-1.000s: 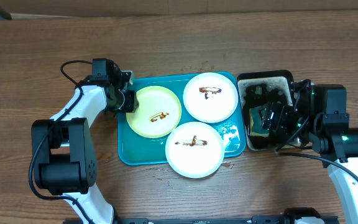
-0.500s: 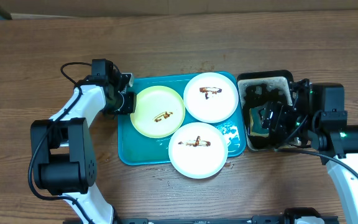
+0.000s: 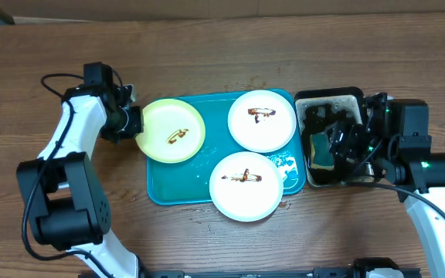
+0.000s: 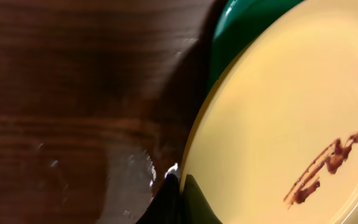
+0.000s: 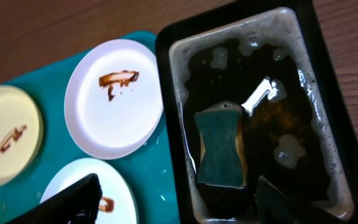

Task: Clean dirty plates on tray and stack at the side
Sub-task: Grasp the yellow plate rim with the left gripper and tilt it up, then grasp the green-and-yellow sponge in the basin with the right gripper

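The pale yellow-green plate (image 3: 171, 130) (image 4: 278, 112) has a brown smear and lies across the far left corner of the teal tray (image 3: 176, 184), partly over the table. My left gripper (image 3: 134, 123) (image 4: 178, 186) is shut on this plate's left rim. Two white plates (image 3: 262, 120) (image 3: 242, 185) with brown smears sit on the tray. My right gripper (image 3: 346, 143) (image 5: 179, 180) hangs open over the basin, nothing between its fingers. In the right wrist view one finger (image 5: 73, 199) is above the near white plate (image 5: 120, 199) and the other is over the basin.
A black-rimmed basin (image 3: 329, 94) (image 5: 173, 93) of dark water stands right of the tray. A green and yellow sponge (image 3: 321, 150) (image 5: 221, 149) lies in it. Bare wooden table (image 3: 222, 46) surrounds everything.
My left gripper closed on the yellow-green plate's rim and drew it left, over the tray's edge. The right arm stayed above the basin.
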You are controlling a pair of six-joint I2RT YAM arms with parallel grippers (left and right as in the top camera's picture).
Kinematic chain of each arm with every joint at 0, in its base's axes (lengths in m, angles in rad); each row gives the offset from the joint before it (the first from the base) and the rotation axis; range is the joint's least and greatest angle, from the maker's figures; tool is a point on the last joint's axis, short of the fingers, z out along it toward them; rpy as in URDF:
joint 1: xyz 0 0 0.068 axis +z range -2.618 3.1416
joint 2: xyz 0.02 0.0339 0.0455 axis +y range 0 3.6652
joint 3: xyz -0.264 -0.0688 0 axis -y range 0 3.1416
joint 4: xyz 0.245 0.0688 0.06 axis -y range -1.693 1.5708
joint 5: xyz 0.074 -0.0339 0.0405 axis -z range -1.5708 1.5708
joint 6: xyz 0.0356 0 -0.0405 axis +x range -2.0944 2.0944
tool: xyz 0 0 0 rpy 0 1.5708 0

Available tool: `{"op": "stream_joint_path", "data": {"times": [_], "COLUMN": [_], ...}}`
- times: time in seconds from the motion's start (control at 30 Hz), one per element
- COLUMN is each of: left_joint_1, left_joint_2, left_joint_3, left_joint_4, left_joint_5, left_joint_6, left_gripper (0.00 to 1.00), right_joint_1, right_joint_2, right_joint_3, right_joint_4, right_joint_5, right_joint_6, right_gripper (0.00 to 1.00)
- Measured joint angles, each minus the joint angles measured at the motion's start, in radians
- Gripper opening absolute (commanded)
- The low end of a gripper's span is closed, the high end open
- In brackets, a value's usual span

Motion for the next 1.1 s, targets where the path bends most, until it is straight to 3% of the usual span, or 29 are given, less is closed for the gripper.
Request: {"op": "stream_joint_path", "data": {"times": [0.23,0.43,0.6,0.73,0.9,1.1], "left_joint_1": [-0.002,-0.002,-0.002,-0.002,-0.002,-0.002], "left_joint_2": [-0.008,-0.008,-0.008,-0.008,-0.008,-0.008], "left_joint_3": [0.001,0.001,0.002,0.002,0.002,0.002], "left_joint_4": [-0.066,-0.088,-0.094,-0.096,-0.096,-0.098], "left_joint_5": [-0.090,-0.108,-0.109,-0.111,-0.111,-0.111], "left_joint_6": [-0.020,-0.024,-0.024,-0.024,-0.024,-0.024], "left_gripper": [0.04,0.04,0.04,0.04,0.04,0.04], "right_joint_1": [0.000,0.000,0.000,0.009,0.049,0.104], "right_joint_2": [0.146,0.311,0.455,0.568,0.661,0.670], "right_joint_3": [0.079,0.184,0.189,0.189,0.189,0.189], "right_joint_4": [-0.051,-0.050,-0.042,-0.060,-0.090,-0.091], "right_joint_5": [0.009,0.052,0.104,0.123,0.132,0.174], "right_joint_6": [-0.006,-0.024,-0.027,-0.027,-0.027,-0.014], "right_gripper": [0.76,0.64,0.47,0.47,0.55,0.52]}}
